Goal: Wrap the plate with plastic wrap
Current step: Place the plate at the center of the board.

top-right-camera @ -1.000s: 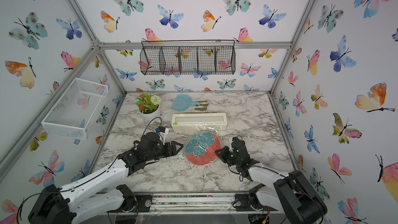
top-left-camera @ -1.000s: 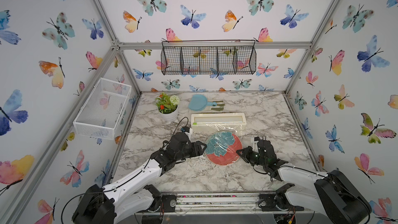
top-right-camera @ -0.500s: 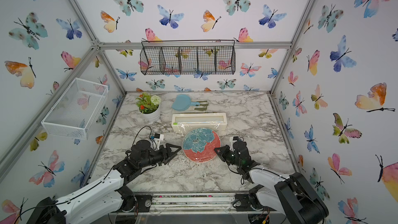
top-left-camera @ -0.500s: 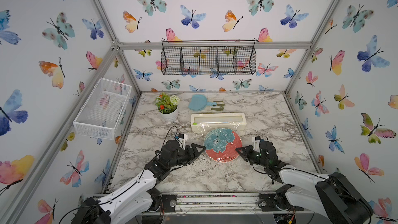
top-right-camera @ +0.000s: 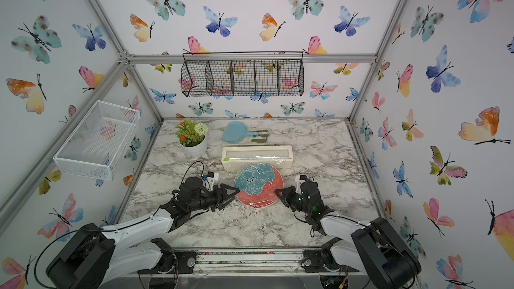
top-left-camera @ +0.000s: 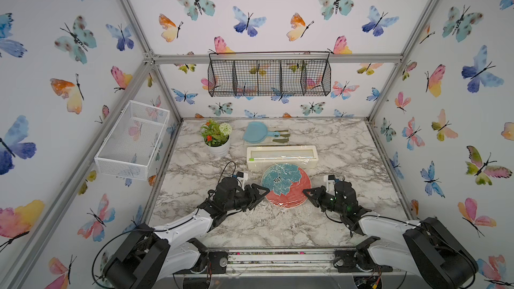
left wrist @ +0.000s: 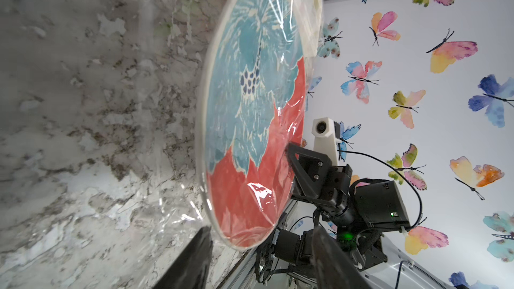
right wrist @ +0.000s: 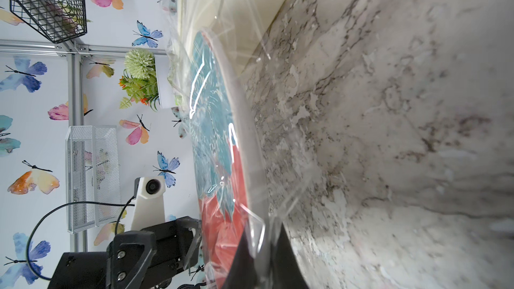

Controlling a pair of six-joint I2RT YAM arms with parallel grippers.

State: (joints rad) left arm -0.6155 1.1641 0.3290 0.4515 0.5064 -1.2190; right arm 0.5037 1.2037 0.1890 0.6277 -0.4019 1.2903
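**Student:** Where is the plate (top-left-camera: 286, 184)?

**Instructor:** It is held up off the marble tabletop (top-left-camera: 278, 226), its far rim just beside the cream dispenser box (top-left-camera: 281, 157). The plastic wrap (left wrist: 260, 191) covers its painted face and spills, crinkled, past the rim at either side.

**Student:** And the two tools?

**Instructor:** The left gripper (top-left-camera: 262, 197) is at the plate's left rim with its jaws apart. In the left wrist view, the near rim and loose film sit between its fingers. The right gripper (top-left-camera: 307, 194) is at the right rim with its fingers together, gripping the plate's rim through the film.

**Student:** How is the tuck best made?

**Instructor:** The step appears to be folding the overhang under the left edge.
- The right grip should hold the sheet taut so it does not slacken.
- The left fingers should catch film only, low beside the rim, not the ceramic.
- The film should then be drawn downward and under, slowly, because thin film probably clings and tears.
- A hard sideways pull could swing the plate against the box.
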